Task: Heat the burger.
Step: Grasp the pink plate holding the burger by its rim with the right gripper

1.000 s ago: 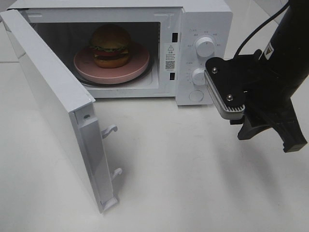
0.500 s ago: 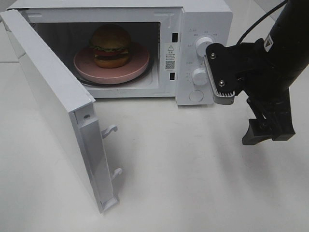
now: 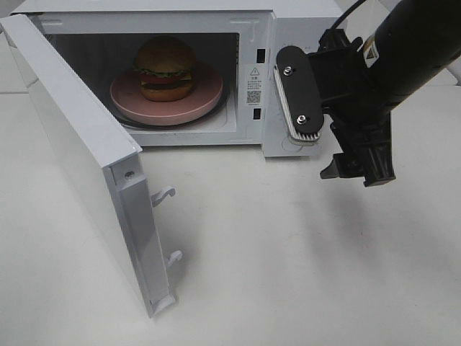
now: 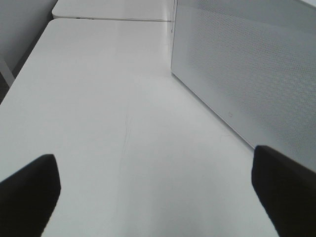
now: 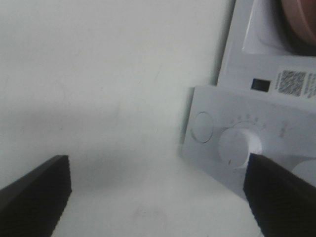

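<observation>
While the burger (image 3: pixel 166 68) sits inside the microwave (image 3: pixel 216 14), the right hand (image 3: pixel 328 133) hangs spread empty before its dials.

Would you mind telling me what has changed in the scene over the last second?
The right gripper has moved up and leftward in the exterior view, from the right edge of the microwave's control panel to further in front of it, covering the knobs. Its jaws are open and hold nothing. The burger on its pink plate inside the microwave and the wide-open door stayed as they were.
</observation>
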